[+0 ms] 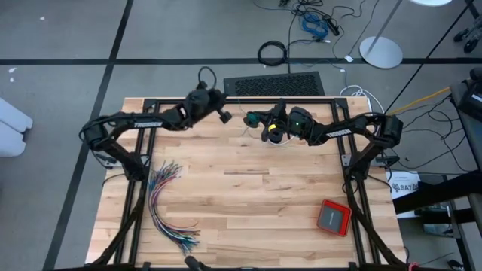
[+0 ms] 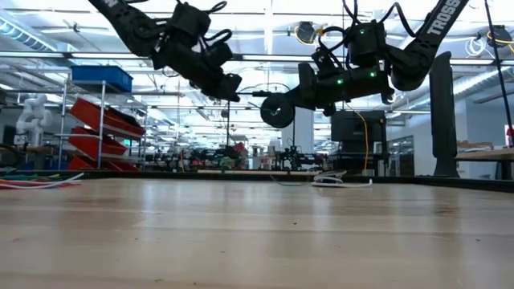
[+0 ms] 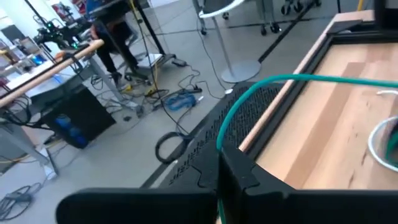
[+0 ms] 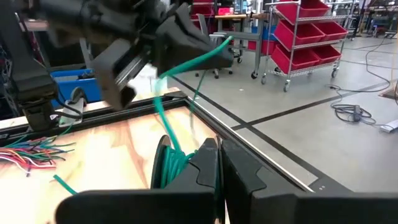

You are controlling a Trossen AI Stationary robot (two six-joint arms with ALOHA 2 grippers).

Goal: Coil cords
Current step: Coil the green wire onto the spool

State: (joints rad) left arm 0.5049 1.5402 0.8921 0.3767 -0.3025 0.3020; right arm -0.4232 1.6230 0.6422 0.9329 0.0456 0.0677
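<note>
While both arms hang raised over the far middle of the desk [image 1: 241, 196], the left hand [image 1: 224, 115] and right hand [image 1: 265, 120] sit close together, just apart. Left hand: fingers [image 3: 239, 177] pressed together, pinching the teal cord [image 3: 273, 84]; the cord arcs out from between them across the desk's far edge. Right hand: fingers [image 4: 205, 165] also pressed together, clamped on a black spool, on which the same teal cord is wound in several loops. From that spool a slack, curving teal strand runs up to the left hand [image 4: 186, 34], as seen from the right wrist. A short loose teal end lies on the wood near the spool. In the low view both hands are well above the desk, left hand [image 2: 229, 87] just left of right hand [image 2: 277, 108]; the dark round spool is at the right hand. A thin white-and-dark cord piece [image 2: 341, 181] lies on the far part of the desk below the right arm; black cord otherwise can't be made out. Wire bundle [image 1: 167, 207], many colours, fanned on the near left of the desk. Red box [image 1: 334, 217] on the near right. Black mat [image 1: 275, 84] just past the far edge, black cable ring [image 1: 273, 53] on the floor beyond it.
</note>
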